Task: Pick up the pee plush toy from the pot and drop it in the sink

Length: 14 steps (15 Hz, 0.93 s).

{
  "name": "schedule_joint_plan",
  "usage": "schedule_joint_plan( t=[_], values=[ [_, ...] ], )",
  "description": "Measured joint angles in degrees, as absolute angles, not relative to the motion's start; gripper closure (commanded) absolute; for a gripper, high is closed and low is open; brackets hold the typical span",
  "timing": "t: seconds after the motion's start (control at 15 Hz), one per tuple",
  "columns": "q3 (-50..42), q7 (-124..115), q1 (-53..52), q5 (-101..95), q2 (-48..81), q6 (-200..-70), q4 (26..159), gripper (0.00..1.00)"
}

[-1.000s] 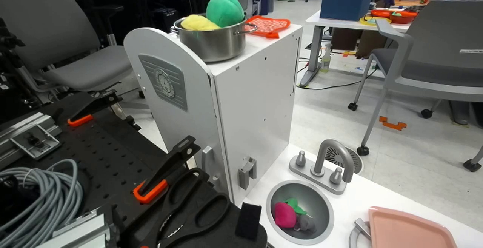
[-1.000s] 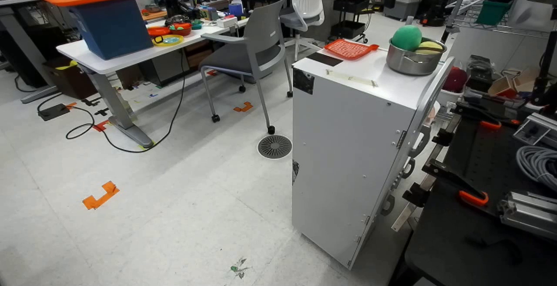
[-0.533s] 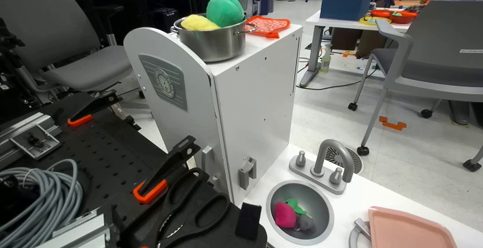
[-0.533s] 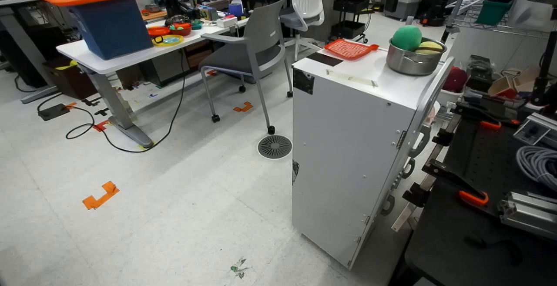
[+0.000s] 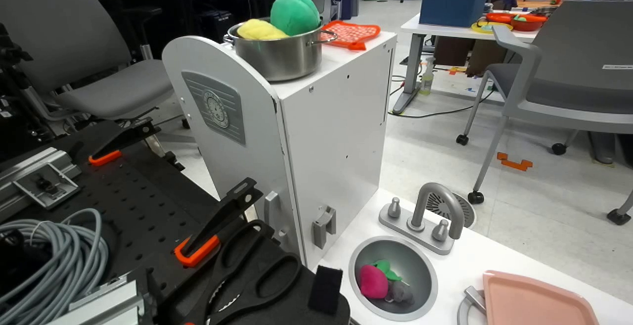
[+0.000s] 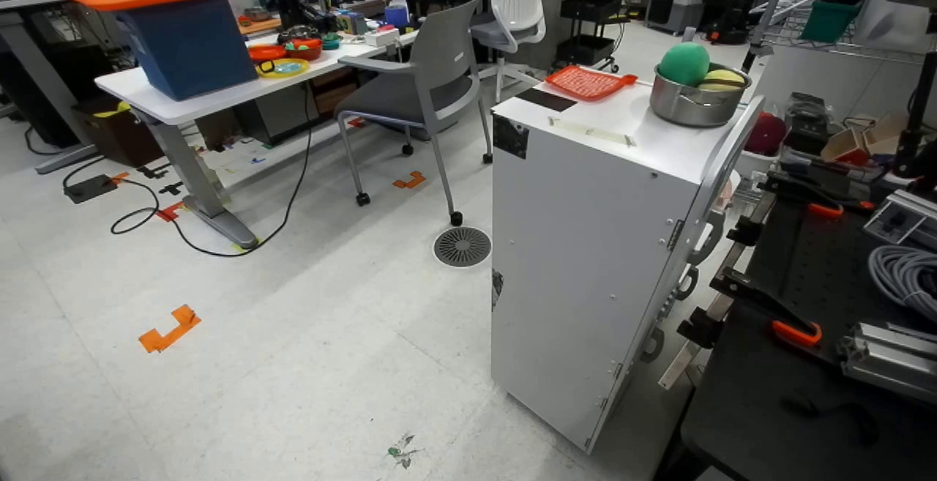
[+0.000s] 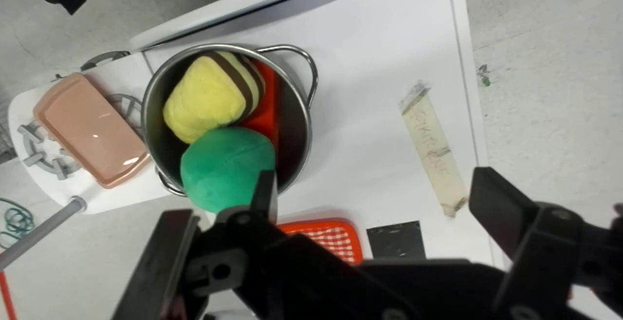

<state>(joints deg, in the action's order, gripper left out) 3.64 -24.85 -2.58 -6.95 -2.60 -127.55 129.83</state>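
The pee plush toy, a bright green ball, sits in the pot and rises above its rim in both exterior views (image 5: 295, 14) (image 6: 684, 64). The silver pot (image 5: 282, 59) (image 6: 688, 106) stands on top of the white cabinet. In the wrist view the green toy (image 7: 221, 164) lies in the pot (image 7: 295, 137) beside a yellow plush (image 7: 202, 101) and a red item. My gripper (image 7: 375, 178) is open and empty; one finger overlaps the green toy's edge in the picture, the other is over the cabinet top. Only exterior view 2 shows the gripper. The round sink (image 5: 418, 265) is beside the cabinet.
A magenta plush (image 5: 373, 282) and a grey item lie in the sink. A faucet (image 5: 435, 206) arches behind it. A pink tray (image 5: 539, 300) lies beside it. An orange-red mesh item (image 5: 353, 33) is near the pot. The cabinet's raised front panel (image 5: 222, 92) borders the pot.
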Motion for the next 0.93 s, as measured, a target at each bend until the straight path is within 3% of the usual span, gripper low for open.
schedule_joint_plan(
  t=[0.47, 0.93],
  values=[
    [2.9, 0.8, -2.4, 6.0, -2.8, -127.4, 129.4, 0.00],
    [1.4, 10.8, -1.9, 6.1, -5.6, -124.3, 129.5, 0.00]
  ],
)
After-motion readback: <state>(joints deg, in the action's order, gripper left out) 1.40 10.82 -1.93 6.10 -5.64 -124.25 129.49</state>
